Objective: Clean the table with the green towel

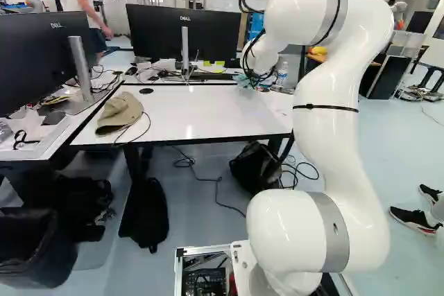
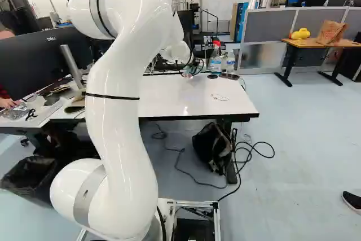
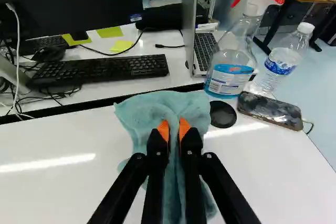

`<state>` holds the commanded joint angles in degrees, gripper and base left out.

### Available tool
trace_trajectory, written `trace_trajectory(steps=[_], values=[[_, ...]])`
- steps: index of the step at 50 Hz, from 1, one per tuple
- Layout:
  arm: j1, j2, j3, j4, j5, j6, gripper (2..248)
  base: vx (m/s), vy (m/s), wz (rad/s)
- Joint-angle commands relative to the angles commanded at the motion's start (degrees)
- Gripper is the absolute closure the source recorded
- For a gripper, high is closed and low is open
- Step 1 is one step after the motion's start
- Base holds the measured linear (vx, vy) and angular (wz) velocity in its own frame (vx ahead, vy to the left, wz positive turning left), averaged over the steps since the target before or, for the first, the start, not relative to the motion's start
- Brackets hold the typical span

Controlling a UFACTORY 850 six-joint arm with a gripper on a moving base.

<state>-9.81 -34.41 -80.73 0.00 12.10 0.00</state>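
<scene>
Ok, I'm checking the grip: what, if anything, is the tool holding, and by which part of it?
The tool pinches the towel by a bunched fold near its middle, cloth spreading on both sides.

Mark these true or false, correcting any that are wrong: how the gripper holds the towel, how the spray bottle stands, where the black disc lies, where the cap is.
1. The gripper is shut on the green towel. True.
2. The spray bottle lies on its side. False: it stands upright.
3. The black disc lies between the towel and the phone. True.
4. The cap hangs from a monitor. False: it lies on the table.
</scene>
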Motion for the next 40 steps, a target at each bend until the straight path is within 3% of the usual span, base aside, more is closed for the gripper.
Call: trace_trajectory(steps=[40], values=[[-1.85,-7.86,-10.56,0.0,0.0,0.0,208,0.0,0.0,0.0]])
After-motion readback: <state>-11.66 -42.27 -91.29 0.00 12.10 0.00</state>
